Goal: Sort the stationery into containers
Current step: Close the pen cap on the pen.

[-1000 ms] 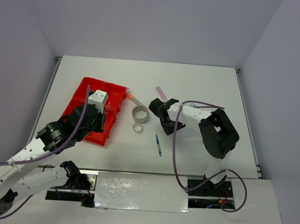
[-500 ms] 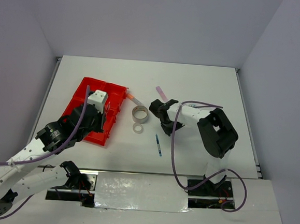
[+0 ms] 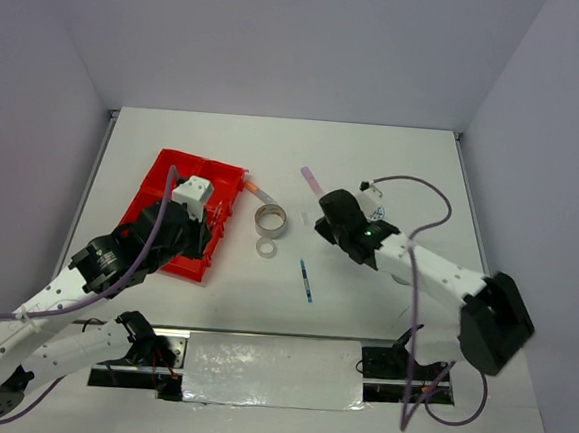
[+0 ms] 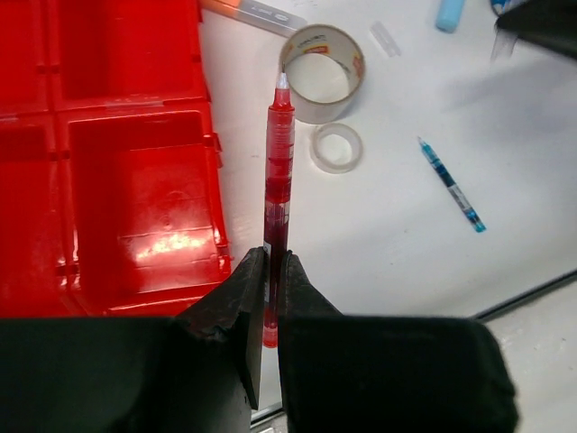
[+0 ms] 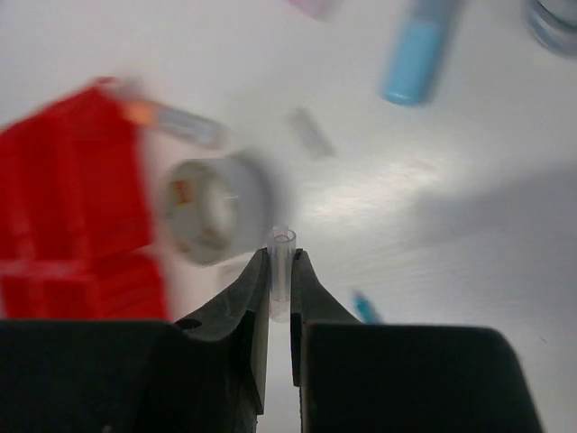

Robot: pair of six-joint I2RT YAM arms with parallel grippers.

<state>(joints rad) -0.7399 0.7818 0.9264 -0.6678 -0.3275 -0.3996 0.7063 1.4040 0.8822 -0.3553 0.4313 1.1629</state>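
My left gripper is shut on a thin red pen that points forward, just right of the red tray. In the top view the left gripper is over the tray's right edge. My right gripper is shut on a small clear tube; in the top view the right gripper is right of the big grey tape ring. A small ring lies below the big one. A blue pen lies nearer the front.
A pink stick lies behind the right gripper. An orange-tipped pen lies by the tray's right corner. A light-blue stick lies ahead of the right gripper. The right wrist view is blurred.
The right arm has swung: its elbow has gone from beside the gripper to the lower right, and the gripper has risen. The left arm has barely moved.
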